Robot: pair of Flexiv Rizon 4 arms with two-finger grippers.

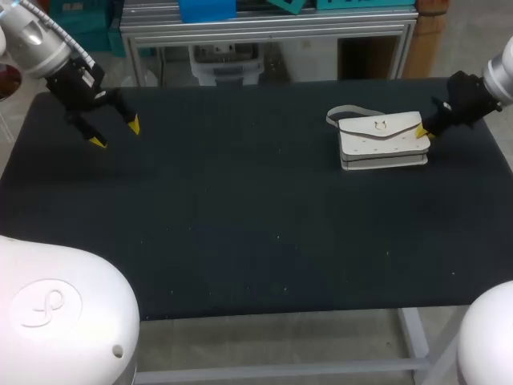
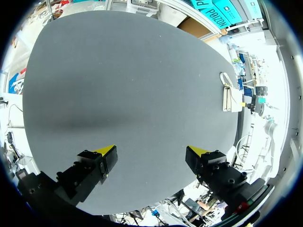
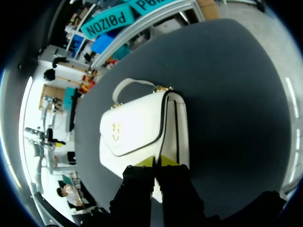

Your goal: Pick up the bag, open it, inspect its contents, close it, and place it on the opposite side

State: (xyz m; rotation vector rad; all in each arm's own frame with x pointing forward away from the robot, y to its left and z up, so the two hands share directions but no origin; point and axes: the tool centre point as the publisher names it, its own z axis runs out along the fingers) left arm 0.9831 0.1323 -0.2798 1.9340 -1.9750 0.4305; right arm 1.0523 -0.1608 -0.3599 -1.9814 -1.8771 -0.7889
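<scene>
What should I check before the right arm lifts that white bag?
1. Bag flat on the table, flap closed: ok.
2. Right gripper at the bag's end, opposite the handle: ok.
3. Right gripper actually gripping the bag: ok; its tips pinch the bag's end.
4. Handle away from both grippers: ok.
5. Left gripper open, holding nothing, far from the bag: ok.

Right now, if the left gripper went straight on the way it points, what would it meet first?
The left gripper would probably meet bare table first; the bag lies far off to one side.
</scene>
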